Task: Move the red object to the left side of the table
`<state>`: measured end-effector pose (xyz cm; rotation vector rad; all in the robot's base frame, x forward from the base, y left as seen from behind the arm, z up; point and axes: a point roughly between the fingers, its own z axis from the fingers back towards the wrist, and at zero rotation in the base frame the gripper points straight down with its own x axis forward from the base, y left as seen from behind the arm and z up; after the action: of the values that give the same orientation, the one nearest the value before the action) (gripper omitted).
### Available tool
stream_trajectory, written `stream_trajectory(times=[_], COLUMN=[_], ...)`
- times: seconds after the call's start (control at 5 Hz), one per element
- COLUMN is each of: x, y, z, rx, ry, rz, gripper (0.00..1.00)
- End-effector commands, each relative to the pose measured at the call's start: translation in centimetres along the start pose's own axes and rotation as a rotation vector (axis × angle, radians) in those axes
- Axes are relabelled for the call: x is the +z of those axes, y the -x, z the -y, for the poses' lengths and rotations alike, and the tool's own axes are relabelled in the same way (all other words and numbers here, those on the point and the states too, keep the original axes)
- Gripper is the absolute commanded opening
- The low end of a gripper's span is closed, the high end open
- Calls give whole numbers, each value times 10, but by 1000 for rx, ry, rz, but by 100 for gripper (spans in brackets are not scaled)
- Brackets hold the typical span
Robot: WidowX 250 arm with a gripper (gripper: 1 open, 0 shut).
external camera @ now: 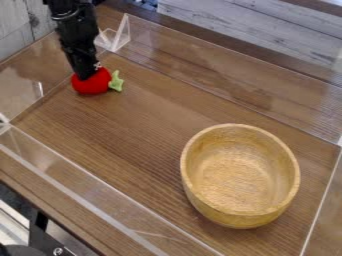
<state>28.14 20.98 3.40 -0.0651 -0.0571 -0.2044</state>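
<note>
**Toy fruit gripped at ten o'clock**

Brown wood-grain table (147,130), low clear acrylic walls (80,190) all round. Black gripper (86,72) pinches narrow on the red toy fruit (91,84). Wooden bowl (242,174) at four o'clock, bare wood between.

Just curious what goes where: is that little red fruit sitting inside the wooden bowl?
No, the red object lies on the table under the gripper, far from the wooden bowl.

Black robot arm (74,25) entering from top left, matte dark housing, blocky segments narrowing toward the tip. Ends in slim black gripper (88,72) with two short dark fingers (84,66), plastic-looking, edges slightly blurred. No readable markings, screws or cables at this resolution.
</note>
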Motion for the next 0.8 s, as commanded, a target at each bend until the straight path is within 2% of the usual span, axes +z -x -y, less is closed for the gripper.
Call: stream_trajectory(times=[0.0, 0.6], x=[16, 6], y=[5, 7], z=[-4, -4], rx=[11, 75], ry=[-8, 73], rz=[32, 33], gripper=[0, 0])
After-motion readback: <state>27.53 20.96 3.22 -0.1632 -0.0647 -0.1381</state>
